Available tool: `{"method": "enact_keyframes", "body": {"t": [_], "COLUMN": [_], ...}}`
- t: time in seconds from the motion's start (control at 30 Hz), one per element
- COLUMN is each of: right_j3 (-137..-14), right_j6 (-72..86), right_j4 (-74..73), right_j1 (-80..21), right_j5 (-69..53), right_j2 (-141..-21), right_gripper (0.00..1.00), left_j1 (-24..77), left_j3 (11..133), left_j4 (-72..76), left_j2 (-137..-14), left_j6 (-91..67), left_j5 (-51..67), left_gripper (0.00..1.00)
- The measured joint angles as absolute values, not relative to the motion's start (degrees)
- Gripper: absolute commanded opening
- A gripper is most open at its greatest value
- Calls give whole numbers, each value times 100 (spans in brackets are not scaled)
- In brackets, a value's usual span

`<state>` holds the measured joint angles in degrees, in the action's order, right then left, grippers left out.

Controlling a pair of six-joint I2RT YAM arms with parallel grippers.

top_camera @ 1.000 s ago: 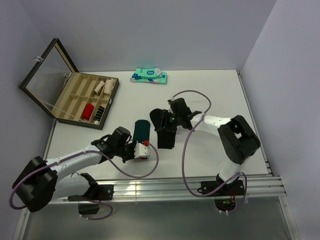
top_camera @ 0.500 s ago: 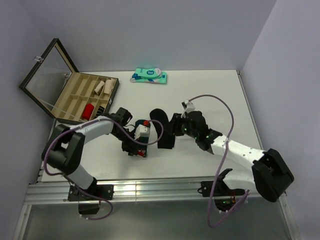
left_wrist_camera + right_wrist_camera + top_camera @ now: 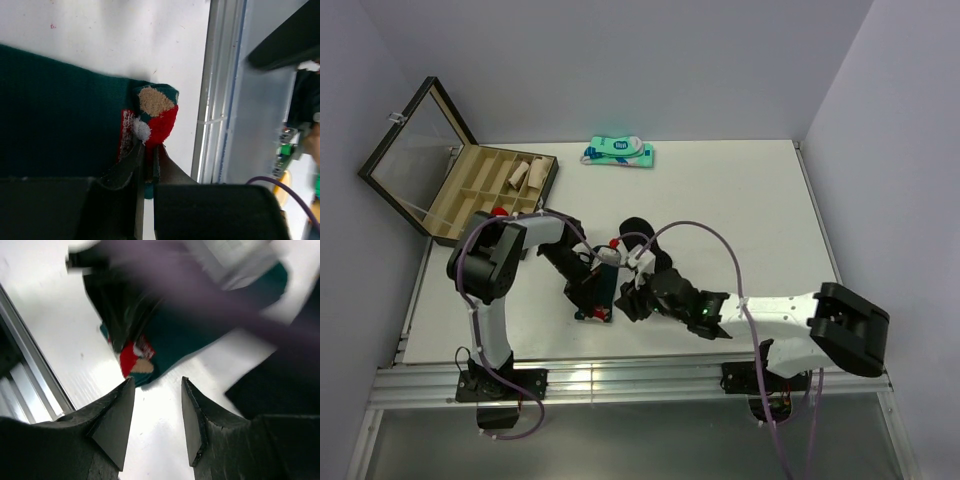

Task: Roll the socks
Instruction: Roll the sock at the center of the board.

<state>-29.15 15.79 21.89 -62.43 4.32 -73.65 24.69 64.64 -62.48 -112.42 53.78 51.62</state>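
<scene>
The dark green sock (image 3: 604, 288) lies near the table's front, its toe with the red-brown figure (image 3: 152, 112) toward the near rail. My left gripper (image 3: 148, 148) is shut on that toe; from above the left gripper (image 3: 592, 308) sits over the sock's near end. The right gripper (image 3: 157, 382) hovers open over bare table, with the green sock's toe (image 3: 136, 359) just beyond its left finger. It holds nothing. From above, the right gripper (image 3: 632, 298) is right beside the green sock. The black sock (image 3: 638, 231) lies behind, mostly covered by the right arm, and shows as the black sock (image 3: 280, 385) at the right.
An open compartment box (image 3: 470, 200) at the back left holds beige rolled socks (image 3: 525, 175) and a red roll (image 3: 500, 213). A teal-and-white packaged pair (image 3: 618, 152) lies at the far edge. The metal rail (image 3: 215, 100) runs close by the green sock's toe.
The right arm has left the black sock and swung down toward the front beside the green sock. The left arm has shifted around while keeping its grip; the sock sits nearer the front.
</scene>
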Motion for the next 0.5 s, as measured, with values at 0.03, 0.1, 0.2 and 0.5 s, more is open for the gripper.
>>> {"method": "enact_keyframes", "body": {"t": [0.03, 0.1, 0.2, 0.5], "right_j3": [-2943, -3052, -3321, -4025], "right_j6": [1494, 1365, 1179, 856], "right_j4": [2231, 2270, 2272, 2307], "right_j1": [-6346, -6528, -6785, -7124], "right_j5": [484, 515, 587, 692], "right_j2": [-7544, -7940, -8497, -9356], "right_gripper": [50, 50, 50, 51], "left_j1": [2449, 2418, 2403, 2403], "left_j3": [6541, 6622, 6702, 6726], "left_j4": [-6348, -6455, -6556, -6567], "left_j2": [-11354, -11483, -11585, -11699], "left_j6": [5382, 5378, 5339, 5068], "left_j5": [5194, 5242, 5264, 5266], "left_gripper": [0, 0, 0, 0]}}
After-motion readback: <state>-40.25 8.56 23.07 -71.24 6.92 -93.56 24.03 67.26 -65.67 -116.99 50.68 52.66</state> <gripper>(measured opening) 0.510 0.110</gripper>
